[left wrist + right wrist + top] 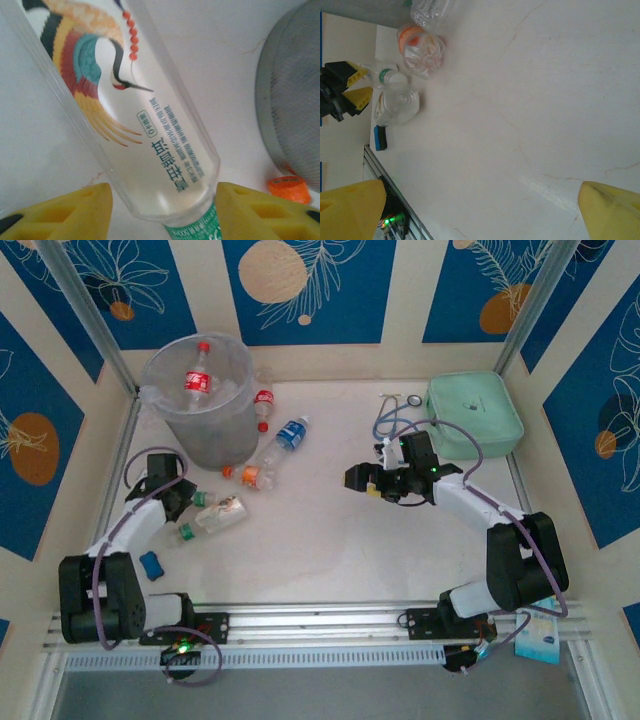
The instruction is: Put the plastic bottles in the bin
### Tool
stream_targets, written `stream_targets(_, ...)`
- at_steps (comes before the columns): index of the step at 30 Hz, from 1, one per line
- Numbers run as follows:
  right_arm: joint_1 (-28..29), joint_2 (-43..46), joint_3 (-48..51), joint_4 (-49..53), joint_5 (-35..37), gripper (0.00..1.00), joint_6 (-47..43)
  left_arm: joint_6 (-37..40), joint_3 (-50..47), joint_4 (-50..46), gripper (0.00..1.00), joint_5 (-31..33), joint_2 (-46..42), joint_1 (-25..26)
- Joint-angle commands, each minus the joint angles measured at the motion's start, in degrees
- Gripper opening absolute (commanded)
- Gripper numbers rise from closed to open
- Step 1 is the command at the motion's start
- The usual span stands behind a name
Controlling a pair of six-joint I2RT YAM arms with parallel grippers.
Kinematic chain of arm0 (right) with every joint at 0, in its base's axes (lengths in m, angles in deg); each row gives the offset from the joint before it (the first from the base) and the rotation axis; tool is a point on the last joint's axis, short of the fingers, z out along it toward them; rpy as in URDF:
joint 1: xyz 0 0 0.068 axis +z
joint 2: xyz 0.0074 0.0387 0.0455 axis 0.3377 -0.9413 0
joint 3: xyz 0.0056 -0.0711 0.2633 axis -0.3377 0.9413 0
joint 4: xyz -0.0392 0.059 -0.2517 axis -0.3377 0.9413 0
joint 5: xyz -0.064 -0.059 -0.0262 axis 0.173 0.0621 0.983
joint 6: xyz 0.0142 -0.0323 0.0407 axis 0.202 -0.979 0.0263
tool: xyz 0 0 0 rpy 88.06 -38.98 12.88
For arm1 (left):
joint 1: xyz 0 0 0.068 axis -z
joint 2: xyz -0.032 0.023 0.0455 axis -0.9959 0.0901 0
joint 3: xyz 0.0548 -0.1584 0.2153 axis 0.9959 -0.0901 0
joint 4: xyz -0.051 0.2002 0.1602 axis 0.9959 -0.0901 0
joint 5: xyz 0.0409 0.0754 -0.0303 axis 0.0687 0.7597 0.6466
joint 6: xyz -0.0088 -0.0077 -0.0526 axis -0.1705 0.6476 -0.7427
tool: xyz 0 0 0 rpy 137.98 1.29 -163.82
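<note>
Near the frosted round bin [295,100] lies a clear cylindrical bottle [150,125].

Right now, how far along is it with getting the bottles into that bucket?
Done: one red-labelled bottle lies in the bin. In hand: nothing; the left gripper is near a crane-print bottle on the table. Left: at least three more beside the bin, red-capped, blue-labelled and orange-capped. The right gripper hangs open, empty.

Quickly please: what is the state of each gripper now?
Left gripper: jaws part open near the crane-label bottle, holding nothing.
Right gripper: open, holding nothing.
</note>
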Motion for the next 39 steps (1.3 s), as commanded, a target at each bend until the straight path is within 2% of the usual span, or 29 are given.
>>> stream_targets(1, 0.30, -1.06, -1.66, -0.99, -2.31, 0.99, 1.15, 1.59, 3.48, -4.04, 0.54, 2.94, -3.38, -0.49)
stream_targets(7, 0.48, -1.94, -2.82, -1.42, -2.58, 0.99, 1.07, 2.96, 7.13, -8.13, 0.55, 3.77, -7.12, -0.49)
stream_targets(11, 0.56, -1.85, -2.22, -1.69, -2.65, 0.99, 1.07, 1.59, 6.02, -8.56, 0.78, 4.49, -7.34, -0.52)
stream_targets(14, 0.56, -1.22, -1.60, -1.78, -3.31, 0.99, 0.86, -0.45, 4.42, -5.59, 0.90, 2.18, -5.31, -0.70)
stream_targets(16, 0.56, -0.48, -1.28, -1.41, -3.36, 0.99, 0.52, -1.45, 3.92, -3.40, 0.95, 1.16, -3.40, -0.83)
stream_targets(19, 0.56, 0.94, -0.84, -0.11, -2.29, 0.99, -0.56, -2.83, 4.15, -2.16, 0.96, 0.97, -0.20, -0.76)
stream_targets(24, 0.40, 2.32, 0.25, 0.44, -1.65, 0.99, -1.44, -5.60, 3.64, 0.59, 0.92, -2.40, 4.71, -0.84)
stream_targets(28, 0.39, 2.48, 0.86, -0.29, -1.86, 0.99, -1.29, -6.63, 2.96, 1.72, 0.86, -2.33, 6.53, -0.78)
stream_targets(39, 0.39, 2.22, 0.35, 1.23, -0.74, 0.99, -2.26, -7.15, 2.48, 1.10, 0.57, -1.32, 6.11, -0.79)
